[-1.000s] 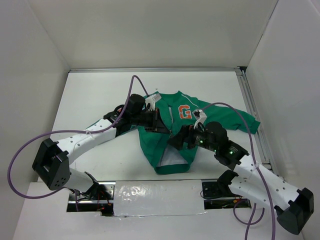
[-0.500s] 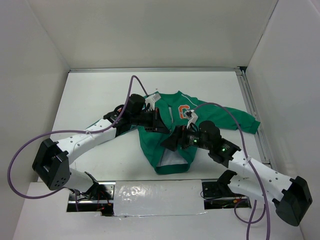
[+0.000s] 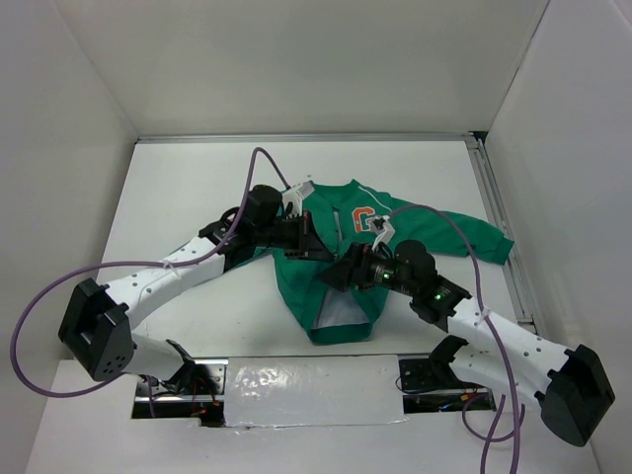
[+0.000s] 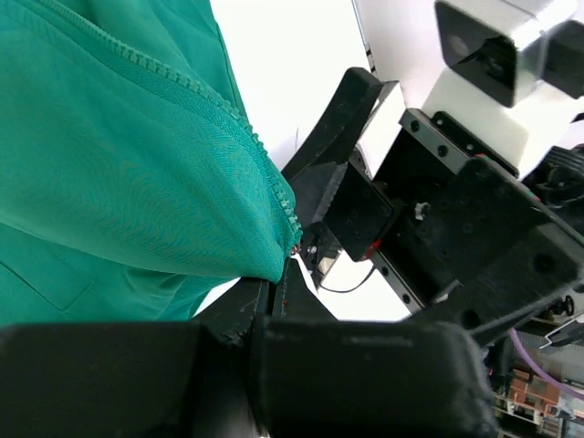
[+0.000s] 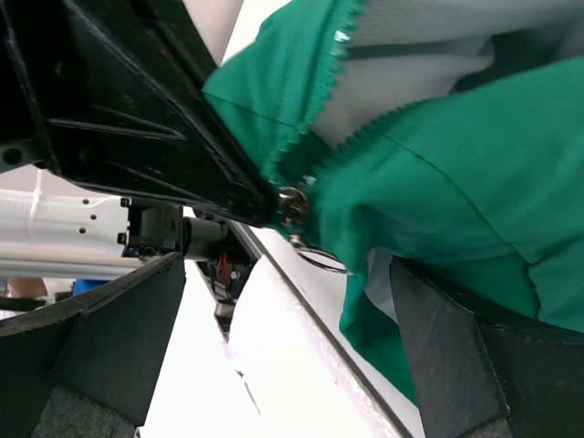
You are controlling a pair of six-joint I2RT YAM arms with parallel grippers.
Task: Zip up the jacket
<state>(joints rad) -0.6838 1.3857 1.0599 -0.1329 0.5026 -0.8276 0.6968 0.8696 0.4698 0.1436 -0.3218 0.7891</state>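
Note:
The green jacket [image 3: 434, 233] lies on the white table, its orange G patch [image 3: 363, 219] facing up and its front open at the hem. My left gripper [image 3: 314, 249] is shut on the jacket's left front edge, and in the left wrist view the jaws [image 4: 278, 279] pinch the fabric [image 4: 137, 155] just below the end of the zipper teeth [image 4: 265, 164]. My right gripper [image 3: 334, 276] stands open beside it. In the right wrist view the metal zipper slider [image 5: 292, 206] and its pull ring [image 5: 321, 261] hang just ahead of the wide-spread fingers [image 5: 119, 338].
White walls enclose the table on three sides. A metal rail [image 3: 499, 227] runs along the right edge. A taped white strip [image 3: 306, 387] covers the near edge between the arm bases. Purple cables [image 3: 262, 168] arc over both arms.
My right gripper has moved left and forward over the jacket front, closing in on the zipper slider beside the left gripper. The left gripper has kept its grip and hardly moved.

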